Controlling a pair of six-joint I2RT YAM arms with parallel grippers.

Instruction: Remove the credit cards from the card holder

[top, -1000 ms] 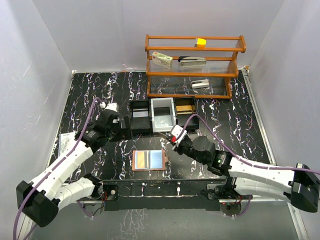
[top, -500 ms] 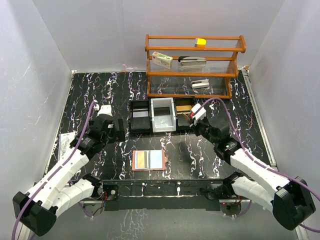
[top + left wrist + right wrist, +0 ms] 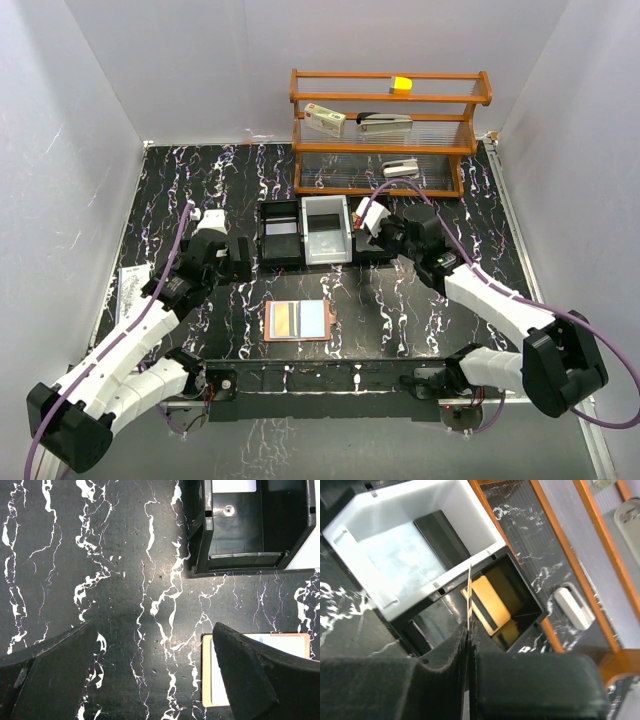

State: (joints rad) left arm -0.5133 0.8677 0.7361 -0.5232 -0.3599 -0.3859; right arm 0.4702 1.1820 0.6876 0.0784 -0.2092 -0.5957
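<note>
Credit card [image 3: 469, 587], thin and seen edge-on, is clamped between the closed fingers [image 3: 440, 660] of the right gripper [image 3: 468, 630]; its colour cannot be told. It is held upright over the right-hand black compartment [image 3: 520, 587] of a three-part tray [image 3: 268, 232], in which a yellow-orange card [image 3: 487, 602] with a dark stripe is lying. The white middle compartment [image 3: 350, 540] is seen just beside it. The right arm [image 3: 480, 295] is stretched forward and leftward from its base, with the wrist bent down over the tray. A wooden rack [image 3: 390, 150] is set behind the tray.

The left gripper [image 3: 155, 630] is spread wide with nothing between its fingers, and is pointed down at the black marbled table [image 3: 75, 555], just left of the tray. The left arm [image 3: 140, 325] is extended forward from the near-left corner.

The card holder [image 3: 268, 322] is laid open and flat near the front edge, between the two arms and apart from both grippers. A blue card [image 3: 314, 318] and a yellow-orange strip [image 3: 283, 319] are seen in its pockets.
</note>
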